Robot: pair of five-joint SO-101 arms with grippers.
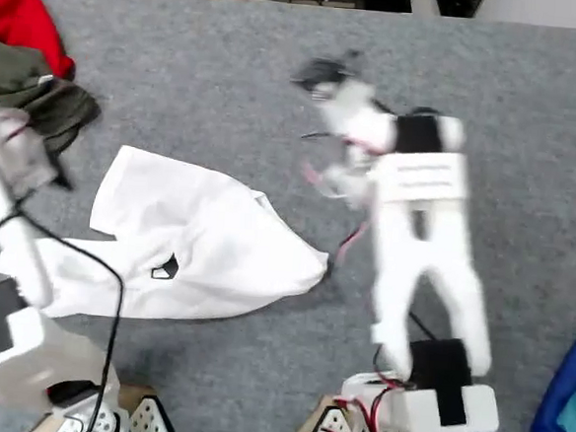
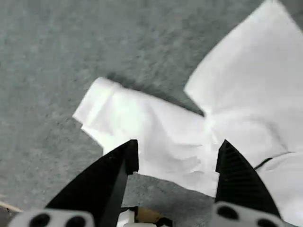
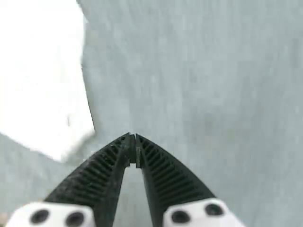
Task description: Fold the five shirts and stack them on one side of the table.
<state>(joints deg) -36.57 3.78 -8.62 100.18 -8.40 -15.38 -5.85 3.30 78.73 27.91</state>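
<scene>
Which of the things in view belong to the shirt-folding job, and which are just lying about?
Job: white shirt; red garment; dark olive garment; blue garment.
Lying about: grey table cover.

one white shirt [image 1: 207, 245], one red shirt [image 1: 20, 14], one olive shirt [image 1: 42, 92], one blue cloth [image 1: 567, 399], two arms [image 1: 427, 236] [image 1: 14, 246].

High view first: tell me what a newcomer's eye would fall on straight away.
A white shirt lies rumpled on the grey table, left of centre. The left gripper hangs open over one sleeve; the right gripper is shut above bare table beside it. A red garment and a dark green garment are heaped at the far left corner.
</scene>
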